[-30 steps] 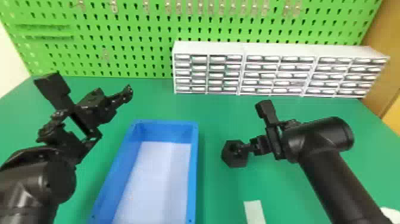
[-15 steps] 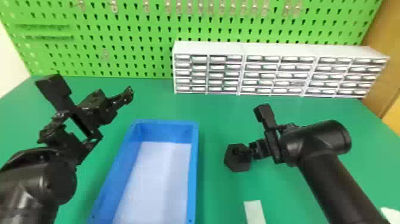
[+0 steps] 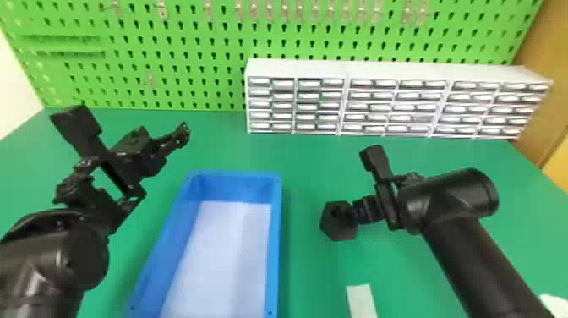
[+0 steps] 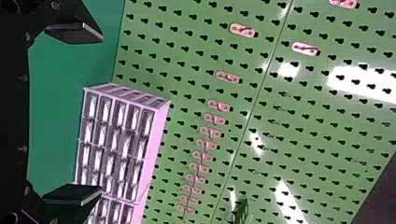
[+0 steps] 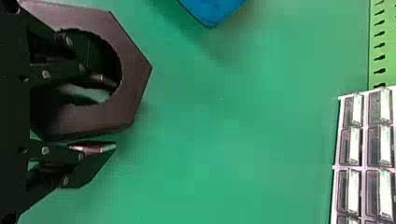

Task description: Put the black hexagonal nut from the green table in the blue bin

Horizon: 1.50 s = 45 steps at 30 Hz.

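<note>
In the head view my right gripper (image 3: 360, 212) is right of the blue bin (image 3: 275, 237), shut on the black hexagonal nut (image 3: 334, 228), which hangs above the green table (image 3: 312, 270). The right wrist view shows the nut (image 5: 133, 70) with my right gripper (image 5: 105, 114) pinching its wall, one finger in the hole and the other along the outer side. A corner of the blue bin (image 5: 212, 10) appears there. My left gripper (image 3: 161, 156) is parked beyond the bin's left side. In the left wrist view this gripper (image 4: 102, 114) stands open, its fingers wide apart.
A white drawer cabinet (image 3: 397, 105) stands at the back of the table, against a green pegboard (image 3: 203, 46). On the table in front of the right arm lies a pale strip (image 3: 361, 300). Something white (image 3: 555, 304) sits at the right edge.
The right arm has shifted slightly left in the head view. The nut in its gripper has turned a little and stands slightly nearer and farther right than a second ago. The left arm looks still.
</note>
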Available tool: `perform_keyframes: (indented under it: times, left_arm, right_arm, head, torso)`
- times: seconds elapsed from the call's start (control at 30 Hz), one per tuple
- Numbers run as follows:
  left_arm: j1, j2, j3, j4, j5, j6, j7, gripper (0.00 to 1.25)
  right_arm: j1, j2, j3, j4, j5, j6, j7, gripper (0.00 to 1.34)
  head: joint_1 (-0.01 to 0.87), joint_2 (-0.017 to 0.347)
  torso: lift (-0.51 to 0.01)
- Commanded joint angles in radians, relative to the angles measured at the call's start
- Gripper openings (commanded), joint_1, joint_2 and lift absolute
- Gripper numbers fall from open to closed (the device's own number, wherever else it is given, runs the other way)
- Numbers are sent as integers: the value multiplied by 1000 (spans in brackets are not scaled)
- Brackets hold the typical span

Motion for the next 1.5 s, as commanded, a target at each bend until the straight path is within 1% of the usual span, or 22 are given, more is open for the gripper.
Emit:
perform_keyframes:
  times: [0.0, 0.07, 0.13, 0.33, 1.0, 1.07, 1.13, 1.2, 1.47]
  left_arm:
    - [0, -1, -1, 0, 0, 0, 0, 1105]
    - [0, 1, -1, 0, 0, 0, 0, 1105]
    - [0, -1, -1, 0, 0, 0, 0, 1105]
    - [1, 1, 1, 0, 0, 0, 0, 1105]
    - [1, 1, 2, 0, 0, 3, -2, 1105]
    - [3, 1, 2, 0, 0, 3, -2, 1105]
    - [3, 1, 4, 0, 0, 3, -3, 1105]
    - [4, 1, 5, 0, 0, 3, -3, 1105]
    - [7, 1, 8, 0, 0, 3, -5, 1105]
  right_arm:
    - [1, 0, 7, 0, 0, -1, 0, 425]
    - [1, 0, 8, 0, 2, -1, 0, 353]
    - [1, 0, 13, 0, 5, -1, 0, 322]
    - [1, 0, 28, 0, 9, -1, 0, 322]
    - [-1, -3, 28, -10, 12, -3, 0, 322]
    - [-1, -3, 27, -24, 23, -3, 0, 322]
    - [4, -3, 27, -57, 46, -3, 0, 322]
    - [8, -5, 22, -95, 71, 0, 0, 322]
    - [24, -14, -1, -239, 109, 0, -1, 322]
  head:
    - [666, 32]
    - [666, 32]
    - [666, 32]
    - [666, 32]
    - [666, 32]
    - [666, 32]
    - [666, 32]
    - [666, 32]
    - [666, 32]
  torso:
    - [-100]
    - [-100]
    - [-100]
    - [-100]
    - [-100]
    - [-100]
    - [-100]
    - [-100]
    - [-100]
